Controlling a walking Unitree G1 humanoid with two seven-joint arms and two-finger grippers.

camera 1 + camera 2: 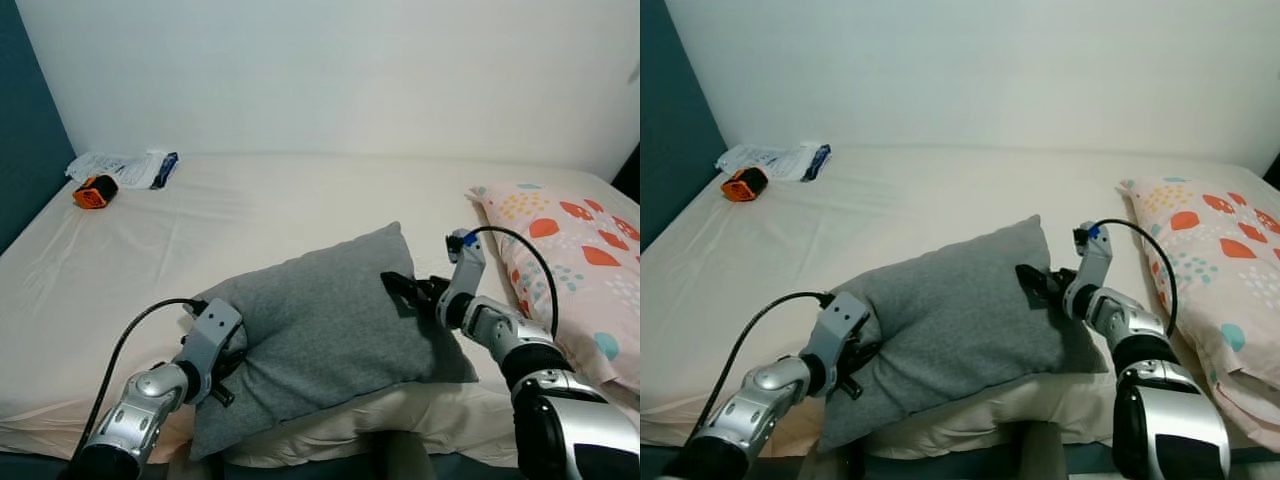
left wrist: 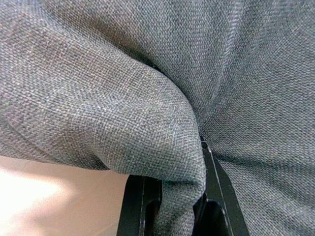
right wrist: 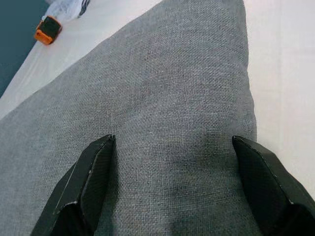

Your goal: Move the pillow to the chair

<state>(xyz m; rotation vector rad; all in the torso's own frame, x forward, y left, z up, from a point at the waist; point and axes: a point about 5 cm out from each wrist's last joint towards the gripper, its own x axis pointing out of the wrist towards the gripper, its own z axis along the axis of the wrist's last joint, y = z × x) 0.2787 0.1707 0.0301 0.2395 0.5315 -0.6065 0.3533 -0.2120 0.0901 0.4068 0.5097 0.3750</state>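
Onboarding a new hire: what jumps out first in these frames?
The grey pillow at the bed's near edge, with the left gripper pinching a fold of its fabric and the right gripper spread open over its other end. Next, the patterned pillow at the right.

A bed [image 1: 250, 215] covered with a cream sheet is seen across most of the scene, its surface lightly creased and evenly lit. A plain white wall [image 1: 330, 75] is met along the bed's far edge, and a dark teal wall [image 1: 22, 150] is seen on the left side. At the far left corner of the bed, an orange and black object [image 1: 92, 191] is laid just beside a white packet [image 1: 125, 167] with a blue end. On the right side of the bed, a patterned pillow [image 1: 575, 255] with red, yellow and teal spots is laid. The sheet is seen bunched at the near edge.
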